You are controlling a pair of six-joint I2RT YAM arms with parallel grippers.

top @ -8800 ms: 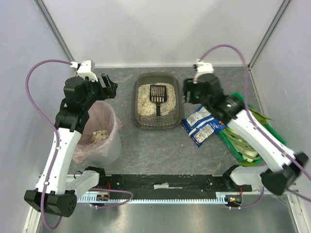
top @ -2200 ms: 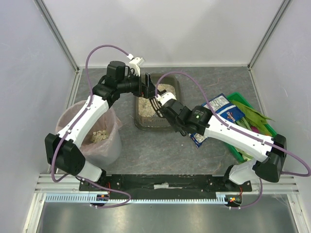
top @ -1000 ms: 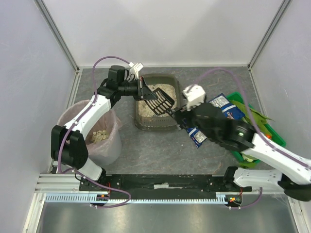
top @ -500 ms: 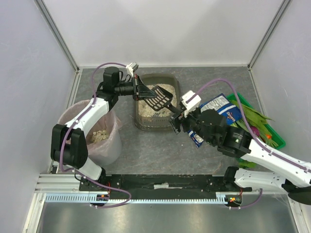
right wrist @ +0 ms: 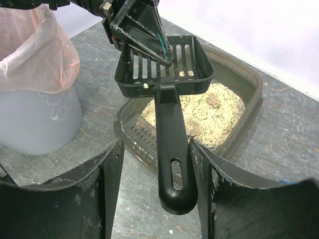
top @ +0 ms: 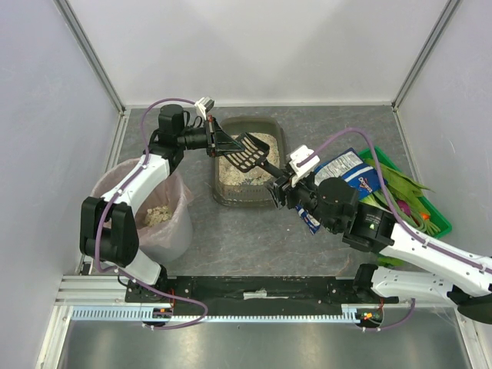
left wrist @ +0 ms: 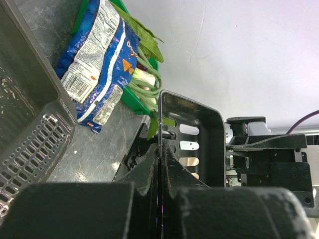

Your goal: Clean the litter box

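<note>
The litter box is a dark grey-brown tray of pale granules at mid-table, also in the right wrist view. A black slotted scoop hangs above it. My left gripper is shut on the rim of the scoop head, pinching its thin wall between its fingertips. The scoop handle points toward my right gripper. Its open jaws straddle the handle. The handle lies against the right finger, with a gap to the left finger.
A round translucent bin with a pink liner stands left of the tray and holds pale clumps. A blue chip bag lies right of the tray. Right of the bag is a green crate of vegetables. White walls enclose the table.
My right gripper has come in round the scoop handle and its jaws have narrowed. The left gripper, now shut on the scoop head, has shifted right.
</note>
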